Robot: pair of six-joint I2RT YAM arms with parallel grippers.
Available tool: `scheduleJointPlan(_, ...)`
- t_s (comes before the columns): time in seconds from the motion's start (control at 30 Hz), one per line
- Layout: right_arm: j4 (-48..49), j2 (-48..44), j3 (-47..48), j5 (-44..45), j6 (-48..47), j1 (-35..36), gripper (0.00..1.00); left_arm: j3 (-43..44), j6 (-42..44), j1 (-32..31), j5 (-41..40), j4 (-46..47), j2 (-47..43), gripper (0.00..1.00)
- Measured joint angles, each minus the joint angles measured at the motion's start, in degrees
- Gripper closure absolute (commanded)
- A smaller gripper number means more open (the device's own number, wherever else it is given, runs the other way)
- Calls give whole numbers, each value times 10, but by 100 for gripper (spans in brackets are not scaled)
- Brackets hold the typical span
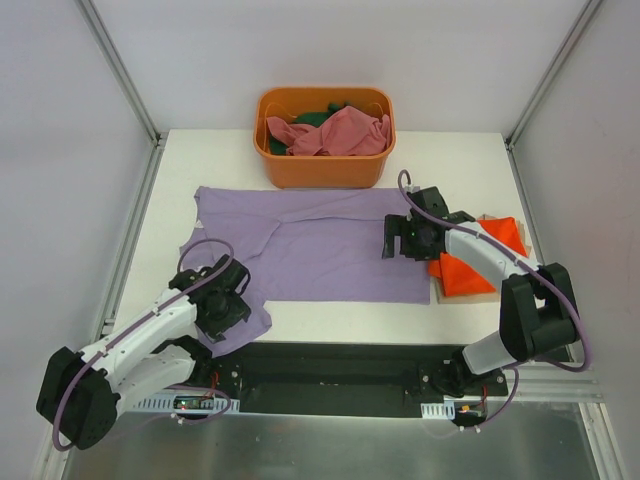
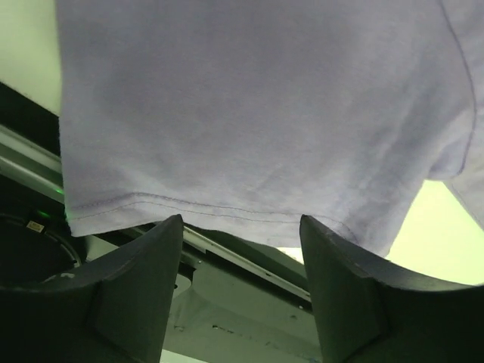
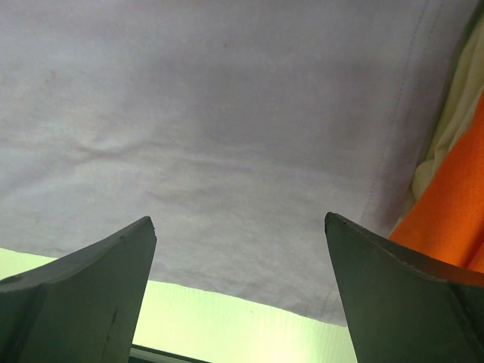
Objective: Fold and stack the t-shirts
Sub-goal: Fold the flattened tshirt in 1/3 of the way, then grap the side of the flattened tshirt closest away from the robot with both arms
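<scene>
At the near left corner the left gripper (image 1: pixel 225 300) hangs low over the lavender t-shirt (image 1: pixel 310 245). Its wrist view shows the fingers (image 2: pixel 144 287) spread apart with nothing between them and the stitched hem just ahead of their tips, so it is released and grasps nothing. The shirt lies partly folded across the middle of the table (image 1: pixel 340 320), one sleeve drooping toward the near edge beside that gripper. Behind it stands the orange tub (image 1: pixel 325 172), holding a crumpled pink t-shirt (image 1: pixel 335 132) with a dark green t-shirt (image 1: pixel 318 116) under it, both waiting their turn. Further right, the right gripper (image 1: pixel 398 240) sits over the lavender shirt's right side; its fingers (image 3: pixel 83 287) are parted wide above the cloth, also released. Just beside it, touching the shirt's right edge, lies the orange-red t-shirt (image 1: pixel 468 278), which looks already folded. The step in hand appears to be a later fold of the lavender shirt, that of its near side, with both arms placed to take hold. The next move probably calls for each gripper to drop onto the fabric, pinch a single layer at its edge, then lift and carry it across together so the cloth folds without bunching.
</scene>
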Motion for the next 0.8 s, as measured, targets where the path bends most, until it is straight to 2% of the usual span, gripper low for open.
scheduleJointPlan(0.1,-3,-1,-1,3,-5,0,4,-12,-26,-3,-8,-5,1,50)
scheduleJointPlan(0.23,-3,-2,-1,5,-11,0,4,-43,-50,-3,-10,-10,-6,54)
scheduleJointPlan(0.47,4,-2,-6,5,-11,0,4,-67,-74,-6,-7,23,-28,73)
scheduleJointPlan(0.6,14,-17,-26,10,-10,0,4,-63,-78,-7,-5,19,-18,100)
scheduleJointPlan(0.8,16,-55,-50,19,-4,0,4,-52,-74,-7,-3,10,6,100)
